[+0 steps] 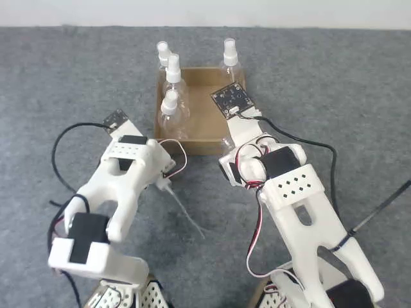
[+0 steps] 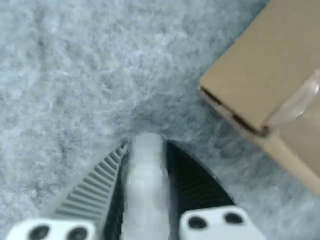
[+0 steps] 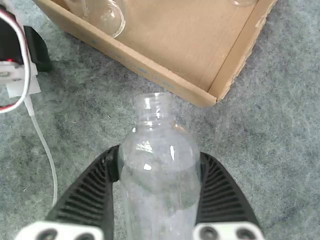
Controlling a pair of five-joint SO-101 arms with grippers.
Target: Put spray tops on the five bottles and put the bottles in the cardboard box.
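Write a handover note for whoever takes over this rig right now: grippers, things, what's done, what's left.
Left gripper: shut on a spray top, near a corner of the box.
Right gripper: shut on an uncapped bottle, just outside the box's near wall.
Done: four capped bottles stand at the box; I cannot tell whether the farthest is inside.
Left: fit the top on the held bottle, then box it.
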